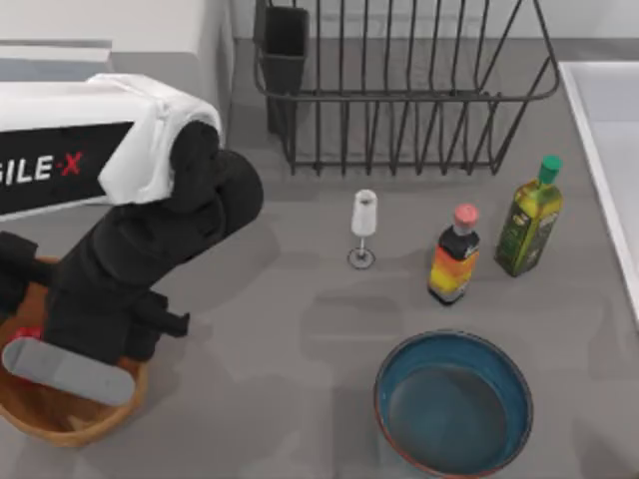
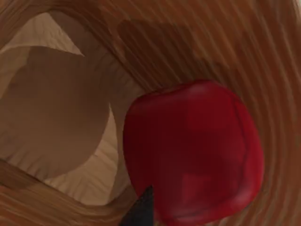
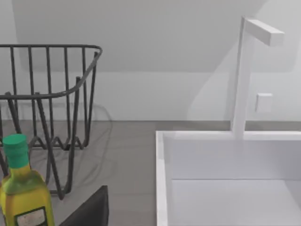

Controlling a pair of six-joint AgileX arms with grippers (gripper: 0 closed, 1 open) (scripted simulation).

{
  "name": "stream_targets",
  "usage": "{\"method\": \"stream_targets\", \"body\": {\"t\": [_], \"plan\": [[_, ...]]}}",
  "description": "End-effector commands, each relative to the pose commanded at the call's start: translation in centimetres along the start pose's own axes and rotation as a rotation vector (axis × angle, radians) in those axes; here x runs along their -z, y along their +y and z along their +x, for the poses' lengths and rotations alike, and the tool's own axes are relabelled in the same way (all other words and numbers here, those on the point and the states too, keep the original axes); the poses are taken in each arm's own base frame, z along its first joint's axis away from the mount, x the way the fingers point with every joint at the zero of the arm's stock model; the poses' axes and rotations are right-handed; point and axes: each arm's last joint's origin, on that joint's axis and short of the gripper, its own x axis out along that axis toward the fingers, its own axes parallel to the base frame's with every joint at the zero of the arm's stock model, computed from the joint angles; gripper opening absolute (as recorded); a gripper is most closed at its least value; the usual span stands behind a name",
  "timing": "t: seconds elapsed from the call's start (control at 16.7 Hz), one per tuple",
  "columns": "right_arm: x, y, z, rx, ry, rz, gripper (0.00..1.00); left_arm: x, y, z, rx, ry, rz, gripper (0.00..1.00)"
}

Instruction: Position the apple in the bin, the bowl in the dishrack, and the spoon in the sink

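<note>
The apple (image 2: pixel 193 155) lies inside the bin (image 2: pixel 244 52), resting against the woven wall just above the lighter wooden floor; from above, a sliver of red (image 1: pixel 28 334) peeps out beside the left arm. The left claw (image 1: pixel 70 371) reaches down into the bin (image 1: pixel 60 424) at the bench's near left corner. A dark fingertip (image 2: pixel 140 212) shows next to the fruit, but whether the claw grips the apple or has spread apart I cannot tell.

The bowl (image 1: pixel 452 403) sits upright on the bench (image 1: pixel 300 329) at the near edge, right of centre, well apart from the bin. Beyond it stand a red-capped sauce bottle (image 1: pixel 454 255) and, just to its right, a green-capped oil bottle (image 1: pixel 530 218). Left of them is a small white glass on a stem (image 1: pixel 363 228).

Farther back, the dishrack (image 1: pixel 399 90) spans the middle of the bench, its dark utensil cup (image 1: pixel 284 50) at the far left corner. The sink (image 1: pixel 609 150) lies along the right edge, its rim (image 3: pixel 162 179) pale and a white faucet (image 3: pixel 244 70) rising behind. The right wrist view looks over the oil bottle (image 3: pixel 23 188), the dishrack (image 3: pixel 51 108) and the basin; the right claw's state cannot be told.
</note>
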Motion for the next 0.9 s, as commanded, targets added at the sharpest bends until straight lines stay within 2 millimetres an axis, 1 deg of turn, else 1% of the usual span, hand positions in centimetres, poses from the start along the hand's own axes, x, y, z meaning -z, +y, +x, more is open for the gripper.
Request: {"method": "stream_targets", "body": {"t": [0.06,0.12,0.66,0.78,0.9], "plan": [[0.0,0.0,0.0,0.000,0.000,0.000,1.00,0.0,0.0,0.0,0.000,0.000,0.000,0.98],[0.0,0.0,0.0,0.000,0.000,0.000,1.00,0.0,0.0,0.0,0.000,0.000,0.000,1.00],[0.0,0.0,0.0,0.000,0.000,0.000,1.00,-0.1,0.0,0.0,0.003,0.002,-0.002,1.00],[0.0,0.0,0.0,0.000,0.000,0.000,1.00,0.0,-0.1,0.3,-0.014,0.003,-0.051,1.00],[0.0,0.0,0.0,0.000,0.000,0.000,1.00,-0.1,-0.5,1.0,-0.060,0.015,-0.175,1.00]]}}
